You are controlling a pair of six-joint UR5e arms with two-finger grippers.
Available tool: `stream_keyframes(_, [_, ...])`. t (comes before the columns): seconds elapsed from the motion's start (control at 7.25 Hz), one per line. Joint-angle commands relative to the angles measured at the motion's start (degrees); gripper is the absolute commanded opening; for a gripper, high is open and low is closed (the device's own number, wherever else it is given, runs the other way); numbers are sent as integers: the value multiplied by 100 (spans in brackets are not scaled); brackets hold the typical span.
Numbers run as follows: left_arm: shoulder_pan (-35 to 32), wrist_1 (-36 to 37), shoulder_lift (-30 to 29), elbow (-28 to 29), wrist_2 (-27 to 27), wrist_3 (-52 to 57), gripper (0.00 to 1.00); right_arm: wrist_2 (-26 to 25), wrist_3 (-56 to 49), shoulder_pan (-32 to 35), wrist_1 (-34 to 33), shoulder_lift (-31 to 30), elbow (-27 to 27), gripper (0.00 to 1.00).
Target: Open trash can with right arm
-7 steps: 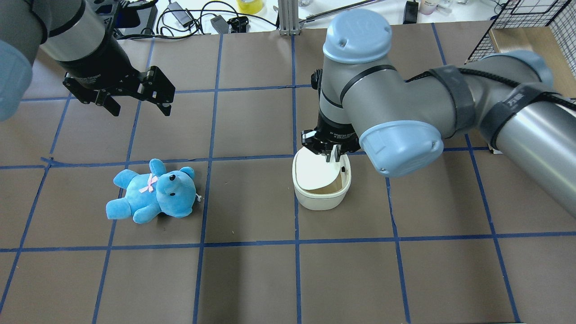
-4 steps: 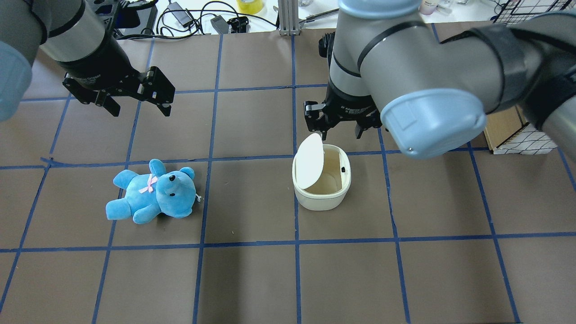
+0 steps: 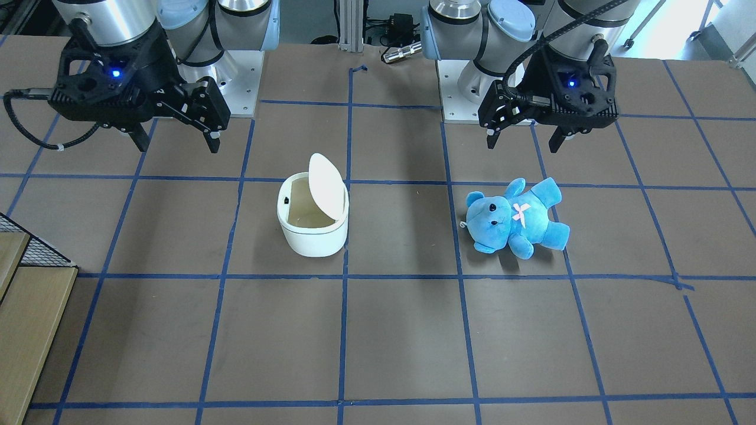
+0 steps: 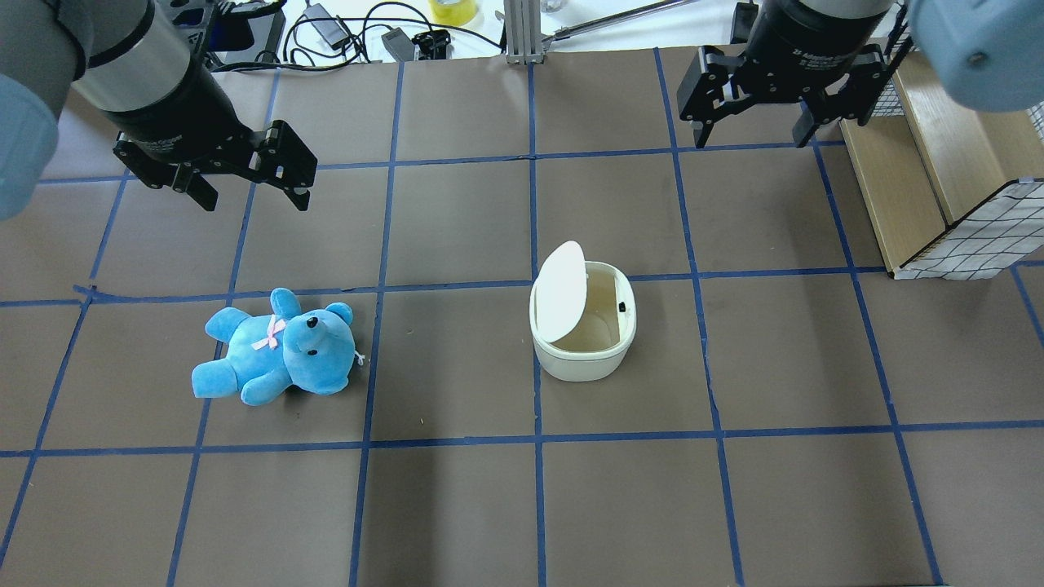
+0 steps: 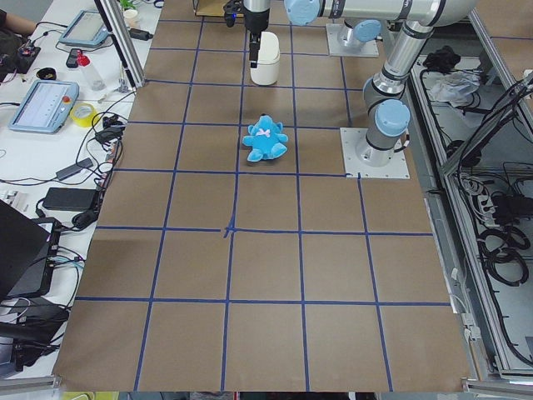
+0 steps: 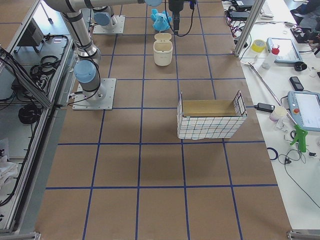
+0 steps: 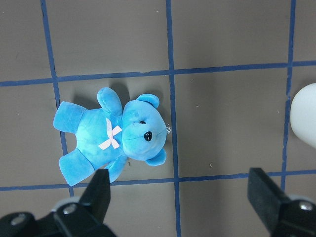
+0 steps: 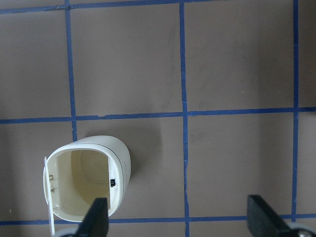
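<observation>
The white trash can (image 4: 583, 355) stands mid-table with its lid (image 4: 560, 293) flipped up on its left side, and the beige inside shows. It also shows in the front view (image 3: 313, 239) and the right wrist view (image 8: 89, 182). My right gripper (image 4: 750, 134) is open and empty. It hangs well above the table, beyond and to the right of the can, touching nothing; it also shows in the front view (image 3: 177, 141). My left gripper (image 4: 254, 196) is open and empty, above and behind the blue teddy bear (image 4: 277, 346).
A wire-mesh basket with a wooden box (image 4: 938, 179) stands at the right table edge, close to the right gripper. The teddy bear (image 3: 517, 218) lies on its back left of the can. Cables and tools lie beyond the far table edge.
The right gripper lifted off the can and drew back, up and to the right. The lid swung from part-open to standing fully open. The left arm has not moved.
</observation>
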Motion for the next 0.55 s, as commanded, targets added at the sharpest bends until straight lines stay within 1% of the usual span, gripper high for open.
stream_keyframes(0.0, [0,0,0,0,-9,0,100,32,-132,-83,237,-47,-45,100])
stream_keyframes(0.41, [0,0,0,0,0,0,100,32,-132,-74,299,-48,-45,100])
